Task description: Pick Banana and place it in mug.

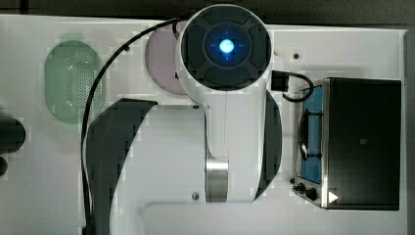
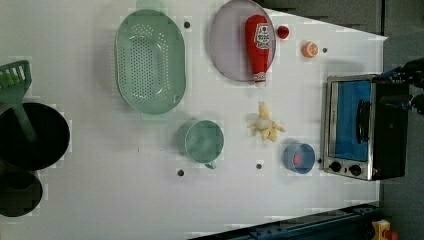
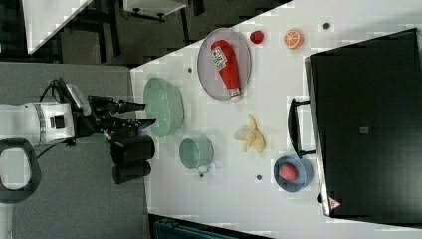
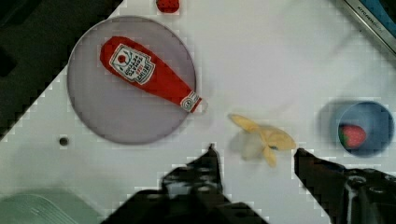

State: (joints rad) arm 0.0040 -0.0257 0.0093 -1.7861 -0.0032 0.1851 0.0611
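The banana (image 2: 265, 125) is a peeled yellow toy lying on the white table between the mug and the toaster oven; it also shows in the right view (image 3: 252, 135). The mug (image 2: 202, 141), small, round and pale teal-green, stands upright to the left view's left of the banana and shows again in the right view (image 3: 195, 153). My gripper (image 4: 255, 153) hangs open well above the table, its dark fingers on either side of the banana (image 4: 261, 140) with nothing between them. In the right view my gripper (image 3: 148, 113) reaches in from the right view's left. In the top view my arm (image 1: 225, 88) hides both objects.
A green colander (image 2: 150, 62) and a pink plate (image 2: 225, 50) with a ketchup bottle (image 2: 258, 47) lie beyond the mug. A blue bowl (image 2: 305, 150) holding a strawberry sits beside the toaster oven (image 2: 362, 127). Black pots (image 2: 30, 150) stand at the table's edge.
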